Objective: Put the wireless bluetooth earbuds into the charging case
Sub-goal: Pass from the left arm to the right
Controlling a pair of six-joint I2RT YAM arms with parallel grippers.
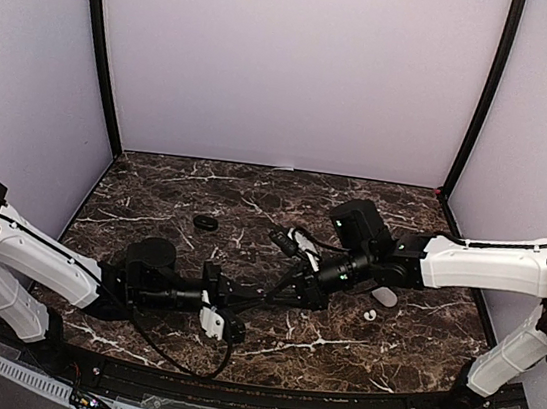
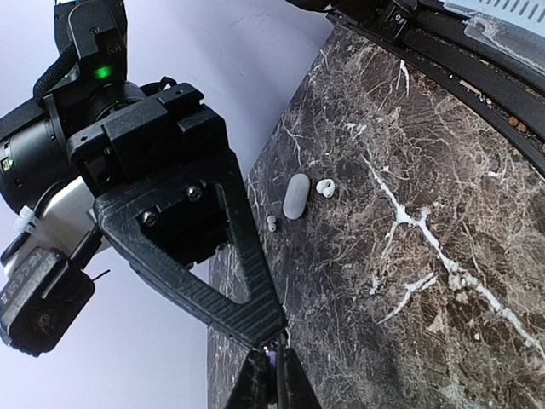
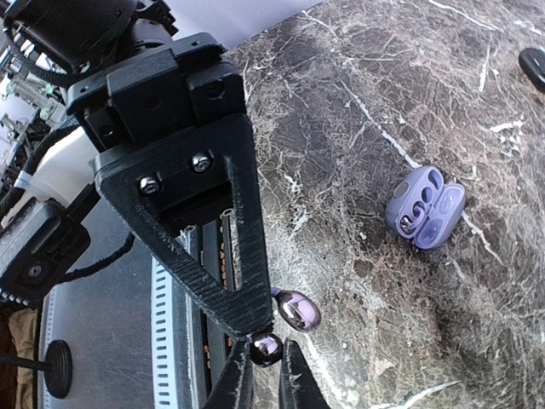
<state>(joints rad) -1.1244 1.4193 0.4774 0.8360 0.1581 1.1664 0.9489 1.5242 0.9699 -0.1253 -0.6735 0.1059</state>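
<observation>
My two grippers meet tip to tip above the middle of the table. My right gripper [image 3: 266,368] is opening around a glossy purple earbud [image 3: 266,348]. A second purple earbud [image 3: 296,309] hangs just beside it, at the tip of my left gripper [image 3: 255,324]. In the left wrist view my left gripper [image 2: 274,368] is shut, with a sliver of purple between its fingertips. The purple charging case [image 3: 424,207] lies open on the marble, apart from both grippers. In the top view the left gripper [image 1: 270,291] and right gripper [image 1: 288,285] touch noses.
A shut white oval case [image 1: 383,296] lies right of centre, with a white earbud [image 1: 369,315] beside it. The left wrist view shows that case [image 2: 295,196] between two white buds [image 2: 325,187]. A flat black ring [image 1: 206,223] lies at the back left.
</observation>
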